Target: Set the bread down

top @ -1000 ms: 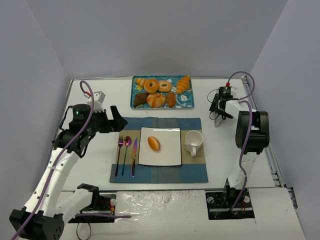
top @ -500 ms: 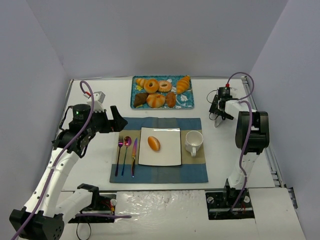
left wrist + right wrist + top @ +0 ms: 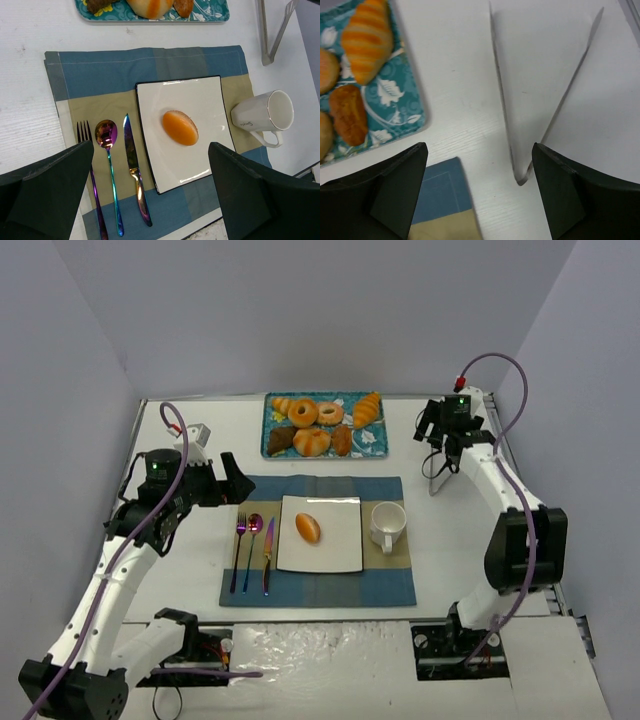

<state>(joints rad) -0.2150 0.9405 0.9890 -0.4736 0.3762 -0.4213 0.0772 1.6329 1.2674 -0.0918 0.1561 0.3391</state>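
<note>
The bread (image 3: 307, 528) lay on the white square plate (image 3: 340, 550), clear of both grippers. The left gripper (image 3: 234, 483) hung off to its left near the placemat's (image 3: 390, 585) far corner, fingers spread wide and holding nothing. The right gripper (image 3: 432, 435) was well apart above the tongs (image 3: 437, 477), likewise splayed and empty. The bread was a small smooth oval, golden-orange with a paler edge. Its long axis ran diagonally, far-left to near-right.

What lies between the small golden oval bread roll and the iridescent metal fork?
From the bread roll: bare white plate, then an iridescent knife and spoon on the checked placemat, seen in the left wrist view.
</note>
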